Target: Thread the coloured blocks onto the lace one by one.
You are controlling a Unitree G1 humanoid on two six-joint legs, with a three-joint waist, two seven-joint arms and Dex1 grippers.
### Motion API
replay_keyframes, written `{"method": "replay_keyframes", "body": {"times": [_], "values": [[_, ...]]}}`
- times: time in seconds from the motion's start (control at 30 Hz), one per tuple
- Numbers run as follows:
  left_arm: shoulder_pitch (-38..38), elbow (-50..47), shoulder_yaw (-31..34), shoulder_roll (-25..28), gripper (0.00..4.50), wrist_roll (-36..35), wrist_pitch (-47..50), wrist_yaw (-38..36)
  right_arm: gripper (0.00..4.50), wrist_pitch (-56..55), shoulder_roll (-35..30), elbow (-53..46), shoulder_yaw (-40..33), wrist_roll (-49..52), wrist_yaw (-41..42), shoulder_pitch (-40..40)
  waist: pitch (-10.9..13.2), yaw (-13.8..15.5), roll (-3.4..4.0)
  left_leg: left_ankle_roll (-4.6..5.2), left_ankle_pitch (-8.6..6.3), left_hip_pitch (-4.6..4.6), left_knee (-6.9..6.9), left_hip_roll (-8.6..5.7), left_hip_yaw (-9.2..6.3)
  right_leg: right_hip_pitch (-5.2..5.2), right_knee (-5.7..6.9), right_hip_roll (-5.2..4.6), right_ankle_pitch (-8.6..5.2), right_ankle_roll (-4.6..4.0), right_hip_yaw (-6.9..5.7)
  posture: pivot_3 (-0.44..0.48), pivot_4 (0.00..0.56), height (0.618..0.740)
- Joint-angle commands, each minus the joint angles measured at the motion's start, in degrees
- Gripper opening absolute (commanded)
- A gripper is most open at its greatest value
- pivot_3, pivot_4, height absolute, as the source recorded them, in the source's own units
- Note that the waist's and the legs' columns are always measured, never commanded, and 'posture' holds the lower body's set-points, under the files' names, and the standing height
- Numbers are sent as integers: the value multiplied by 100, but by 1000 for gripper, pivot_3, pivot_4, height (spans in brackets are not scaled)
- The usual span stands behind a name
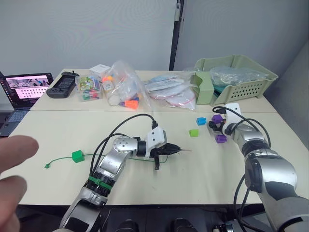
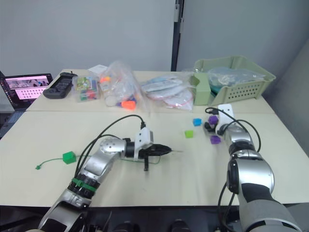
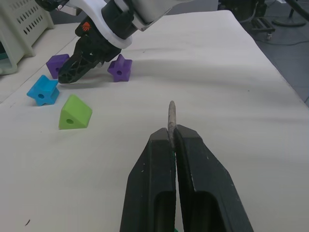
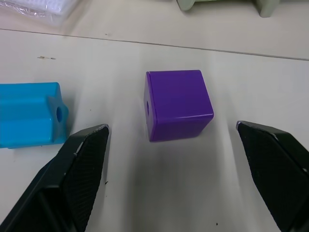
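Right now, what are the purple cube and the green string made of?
The purple cube looks like hard plastic: smooth flat faces, a soft sheen, crisp edges and a neatly moulded round hole. The green string looks like thin woven cord, since it lies limp and curving on the table. Its pale tip, pinched in the left end effector, looks stiff, possibly plastic-coated; that is uncertain.

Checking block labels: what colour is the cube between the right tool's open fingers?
Purple cube; clearest in the right wrist view.

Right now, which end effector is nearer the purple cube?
Right. The right end effector is open and straddles the purple cube; the left end effector is mid-table, holding the lace tip.
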Motion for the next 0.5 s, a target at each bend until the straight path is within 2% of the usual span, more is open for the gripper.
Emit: {"method": "replay_keyframes", "body": {"times": [0.03,0.17,0.23,0.5], "values": [[1,-300,107,21,0,-110,26,69,2942,-224,-1,-51,-42,-54,42,-234,0,-2,0,0,0,0,0,0,0,0,0,0,0,0,0,0,150,734],[14,-334,100,32,0,-115,52,96,1544,-269,37,-31,-21,-111,62,-272,0,-3,1,0,0,0,0,0,0,0,0,0,0,0,0,0,150,734],[14,-332,99,34,0,-108,52,108,1114,-270,56,-23,-18,-155,73,-284,0,0,1,0,0,1,-1,0,-1,0,0,0,1,0,0,0,150,734],[64,-354,80,38,0,-99,47,159,1114,-244,10,-80,-68,-148,174,-354,0,-3,1,0,0,1,-1,0,-1,-1,0,-1,2,0,0,0,150,734]]}}
